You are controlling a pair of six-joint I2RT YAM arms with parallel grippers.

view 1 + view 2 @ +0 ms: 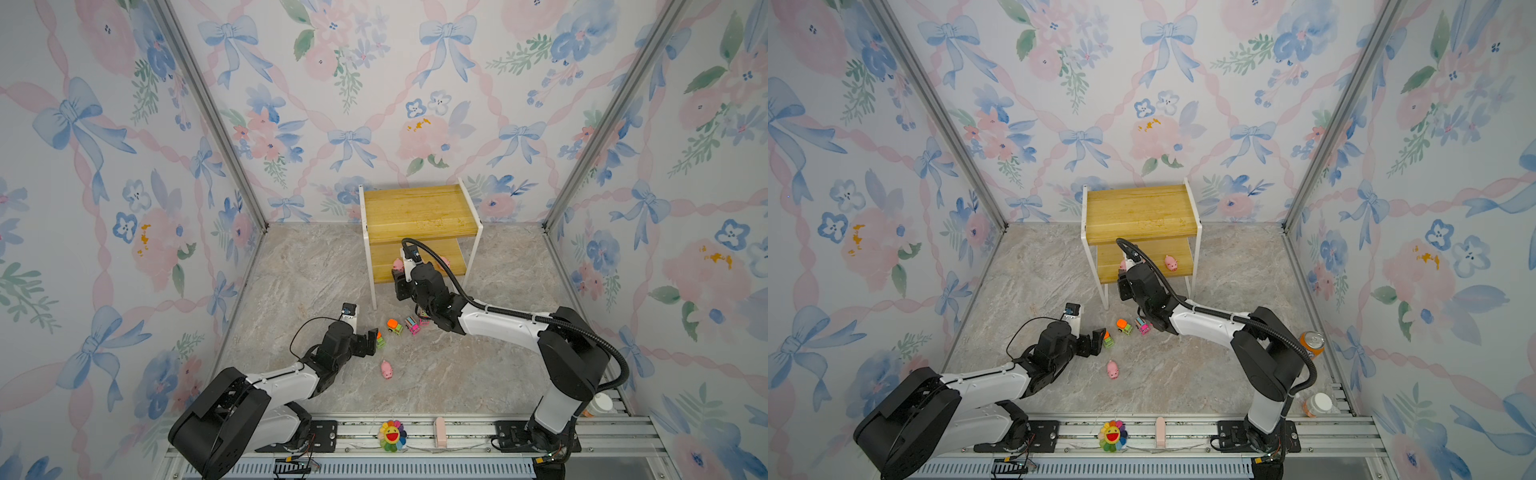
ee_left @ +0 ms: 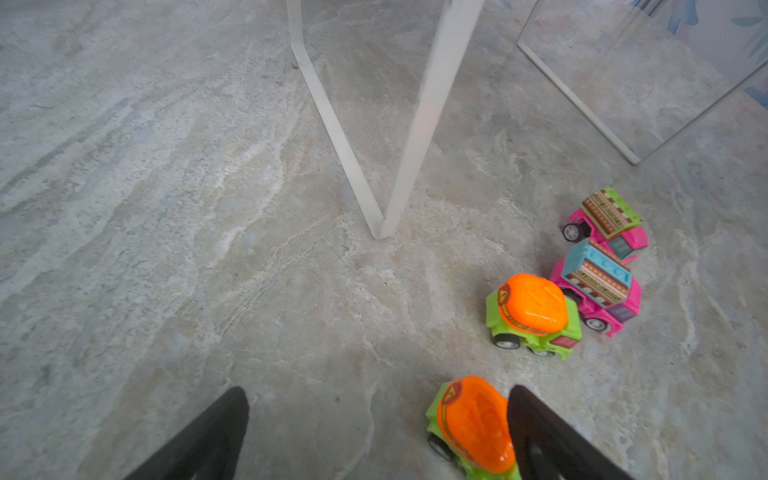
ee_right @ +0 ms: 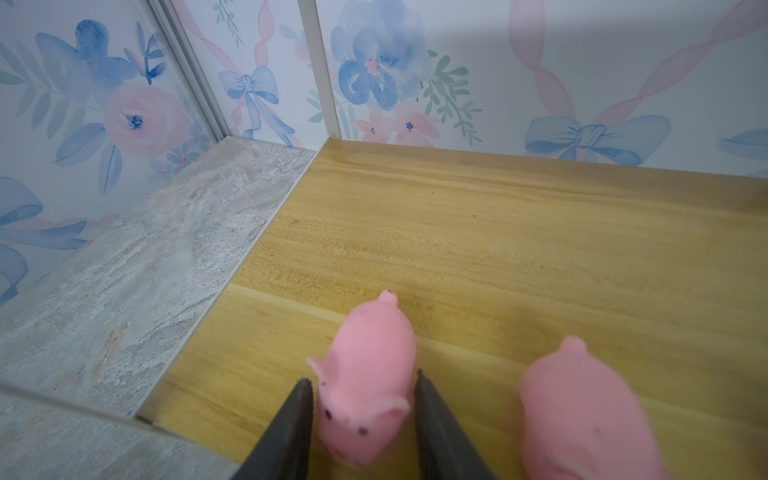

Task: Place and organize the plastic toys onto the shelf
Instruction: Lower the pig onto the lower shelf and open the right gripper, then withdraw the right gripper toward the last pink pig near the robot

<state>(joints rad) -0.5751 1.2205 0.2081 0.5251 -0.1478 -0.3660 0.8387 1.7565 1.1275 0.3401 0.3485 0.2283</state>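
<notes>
pig (image 3: pixel 366 401) sits on shelf (image 3: pixel 498 249) — flanked by right tool (image 3: pixel 361 376).

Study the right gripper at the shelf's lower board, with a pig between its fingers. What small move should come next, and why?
Probably open the right gripper a little wider before backing out. The pig already rests on the lower board beside another pig, and the fingers sit tight against its sides. Whether they pinch it is unclear, so retreating now might drag it.
</notes>
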